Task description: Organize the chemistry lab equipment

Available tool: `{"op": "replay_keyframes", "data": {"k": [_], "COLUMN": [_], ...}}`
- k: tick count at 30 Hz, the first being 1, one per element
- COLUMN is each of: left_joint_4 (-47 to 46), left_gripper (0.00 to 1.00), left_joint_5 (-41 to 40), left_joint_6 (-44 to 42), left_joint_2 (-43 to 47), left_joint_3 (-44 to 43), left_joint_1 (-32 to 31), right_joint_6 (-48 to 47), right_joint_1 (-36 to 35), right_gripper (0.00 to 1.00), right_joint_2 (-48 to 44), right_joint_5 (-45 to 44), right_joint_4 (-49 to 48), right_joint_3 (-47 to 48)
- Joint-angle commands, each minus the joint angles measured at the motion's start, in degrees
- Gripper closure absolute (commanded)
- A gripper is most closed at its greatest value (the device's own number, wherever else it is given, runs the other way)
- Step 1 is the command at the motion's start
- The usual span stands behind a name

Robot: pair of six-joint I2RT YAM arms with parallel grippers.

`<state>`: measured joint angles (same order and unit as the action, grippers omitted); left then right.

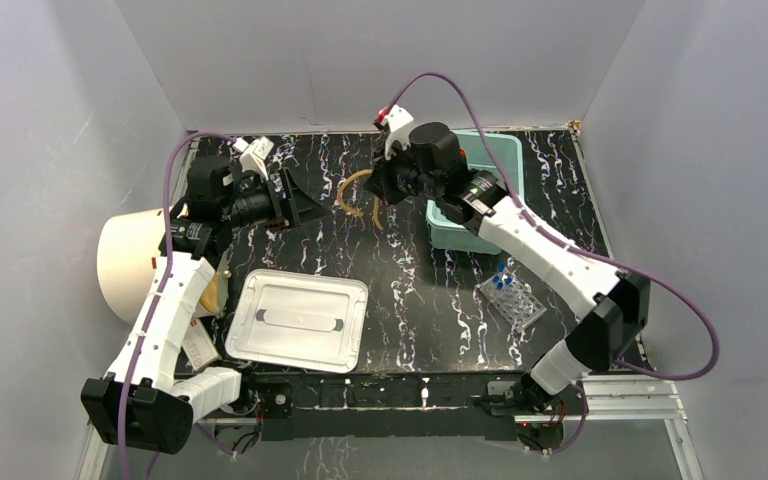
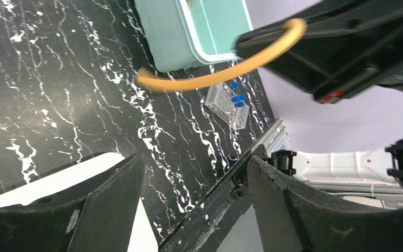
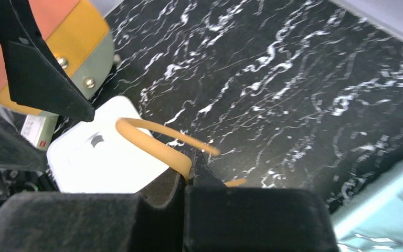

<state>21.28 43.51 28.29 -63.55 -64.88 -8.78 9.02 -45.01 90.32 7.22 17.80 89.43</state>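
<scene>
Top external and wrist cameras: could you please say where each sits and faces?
Top external: overhead behind the robot, facing the table; both arms show.
Left wrist: faces teal bin and tube rack; open left gripper shows.
Right wrist: faces white tray; right gripper shut on amber tubing.
Both wrist views share the tubing.

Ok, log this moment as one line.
left gripper open, empty | right gripper shut on amber rubber tubing | tube rack on table

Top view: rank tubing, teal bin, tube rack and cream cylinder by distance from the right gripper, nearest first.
1. tubing, pinched in the right gripper.
2. teal bin, just to its right.
3. tube rack, front right of the table.
4. cream cylinder, far left edge.
</scene>
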Motion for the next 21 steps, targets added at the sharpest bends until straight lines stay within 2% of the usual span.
{"op": "replay_keyframes", "data": {"k": [1,5,10,17,21], "left_joint_4": [3.41,5.94,6.04,6.22,6.23], "left_gripper": [0.28,0.25,0.24,0.24,0.24], "left_joint_5": [-3.94,-7.72,-8.87,-8.86,-8.66], "left_joint_6": [-0.91,-1.59,-1.49,-1.52,-1.46], "left_joint_2": [0.35,-0.34,-0.68,-0.78,-0.7], "left_joint_3": [-3.08,-4.41,-3.93,-3.55,-2.99], "left_joint_1": [-0.19,-0.23,-0.19,-0.19,-0.19], "right_joint_6": [-0.66,-1.53,-2.18,-2.56,-2.36], "right_joint_1": [0.39,2.5,6.78,15.67,21.09], "right_gripper": [1.0,1.0,1.0,1.0,1.0], "right_joint_2": [-5.92,-8.16,-9.62,-10.31,-10.58], "right_joint_5": [-12.7,-22.86,-31.34,-36.5,-35.01], "right_joint_4": [4.01,9.28,13.5,15.68,15.1], "right_joint_3": [3.29,6.96,10.12,8.81,6.6]}}
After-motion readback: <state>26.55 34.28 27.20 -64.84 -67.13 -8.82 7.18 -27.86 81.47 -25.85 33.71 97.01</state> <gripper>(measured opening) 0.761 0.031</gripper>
